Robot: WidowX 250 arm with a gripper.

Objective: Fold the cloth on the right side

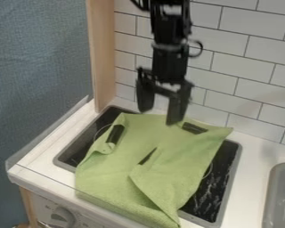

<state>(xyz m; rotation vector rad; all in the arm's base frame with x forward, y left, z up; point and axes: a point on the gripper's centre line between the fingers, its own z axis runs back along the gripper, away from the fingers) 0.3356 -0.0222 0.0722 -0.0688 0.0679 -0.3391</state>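
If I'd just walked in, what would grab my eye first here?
Most likely the bright green cloth, spread rumpled over the dark stovetop below the middle of the picture. Near its back edge hangs a black metal hand, two fingers apart, before white rectangular wall tiles.

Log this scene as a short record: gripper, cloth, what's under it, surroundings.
gripper: open, pointing down at the far edge of the cloth; contact unclear
cloth: green, creased, with a folded flap near the front
cloth front: reaches over the stove's front edge
under cloth: dark stovetop, partly covered
front panel: round knob
right edge: grey sink
behind: white tiled wall
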